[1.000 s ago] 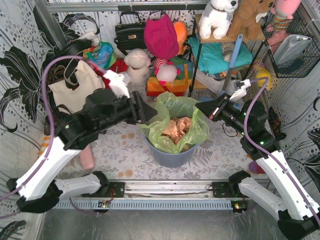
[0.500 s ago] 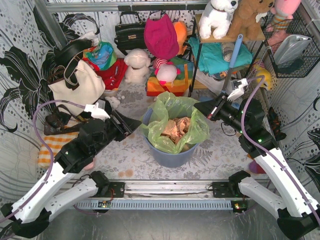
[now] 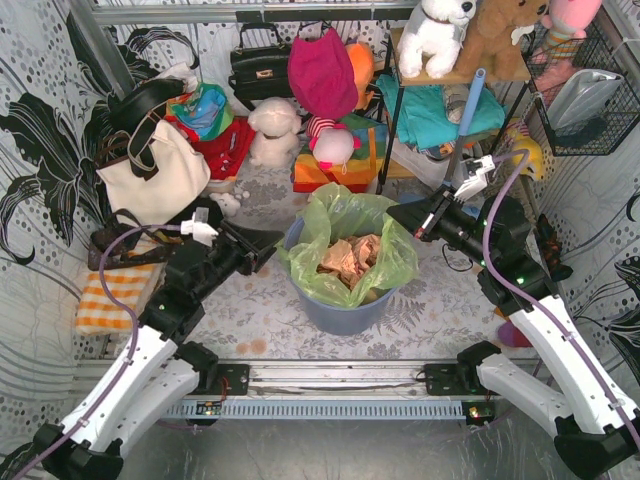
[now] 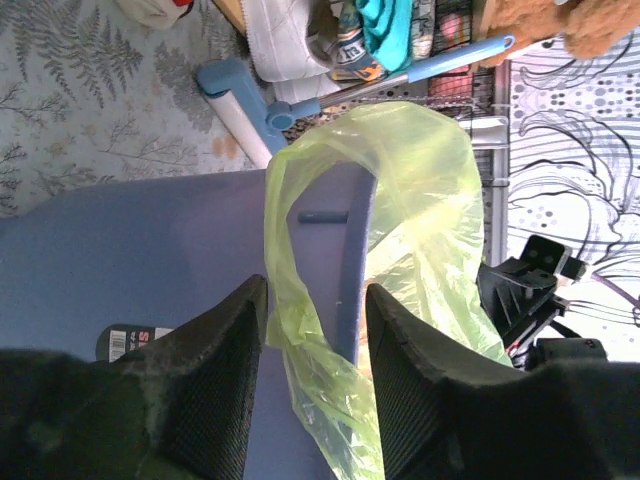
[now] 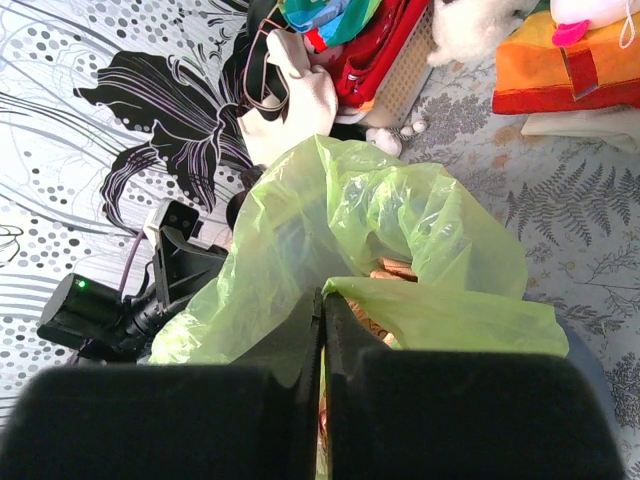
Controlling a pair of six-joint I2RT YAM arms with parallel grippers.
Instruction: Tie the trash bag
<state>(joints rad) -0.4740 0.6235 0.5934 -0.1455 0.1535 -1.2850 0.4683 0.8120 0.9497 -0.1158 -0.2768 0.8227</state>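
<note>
Light-green, thin, crinkly plastic trash bag (image 3: 352, 222) lines the round blue-grey bin (image 3: 340, 315) at the middle of the table (image 3: 250, 300). Your right gripper (image 3: 398, 213) is pinched shut on its right lip, while your left gripper (image 4: 315, 375) has its jaws apart, straddling the left lip and the bin's rim. Raise the left jaws clear of that hard rim so they close on film alone, then draw both lips together above the crumpled tan paper (image 3: 350, 260). Soft toys (image 3: 275, 130) and a metal shelf (image 3: 400, 100) crowd the far side, so work toward the near side.

The trash bag (image 3: 345, 215) is light green, the bin (image 3: 335, 315) blue-grey, the table (image 3: 255, 300) fern-printed.
</note>
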